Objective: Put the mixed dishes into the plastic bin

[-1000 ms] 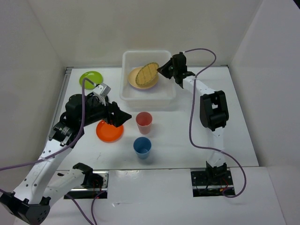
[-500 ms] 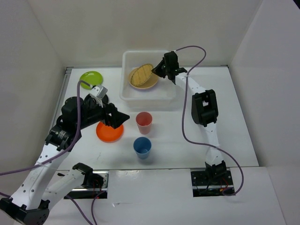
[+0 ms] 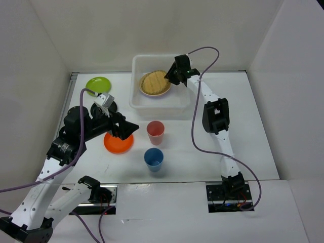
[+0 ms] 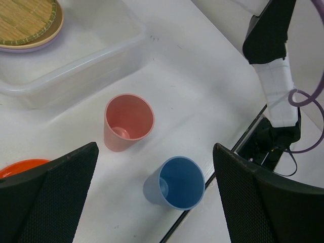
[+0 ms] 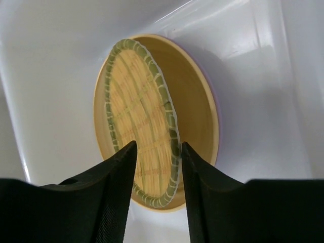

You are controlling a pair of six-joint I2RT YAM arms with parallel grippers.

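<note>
The woven bamboo plate (image 3: 154,82) (image 5: 139,126) lies in the plastic bin (image 3: 135,98) on a pale yellow plate (image 5: 195,101), with a lavender rim (image 5: 215,101) showing underneath. My right gripper (image 3: 172,76) (image 5: 157,167) hangs over the plate's right edge, jaws apart and the rim loose between them. My left gripper (image 3: 129,127) (image 4: 157,197) stands wide open above the table, with the blue cup (image 3: 153,158) (image 4: 177,182) off to its right. The pink cup (image 3: 155,131) (image 4: 129,121) stands upright beside it. An orange plate (image 3: 118,142) (image 4: 20,167) lies under the left arm.
A lime green plate (image 3: 98,84) lies at the far left. A black plate (image 3: 110,107) peeks out from behind the left arm. White walls close in the table on three sides. The right arm's base (image 4: 276,142) stands at the near edge.
My right gripper moved left and down into the bin, laid the tilted woven plate onto the yellow plate, and its jaws parted. The left arm shifted only slightly.
</note>
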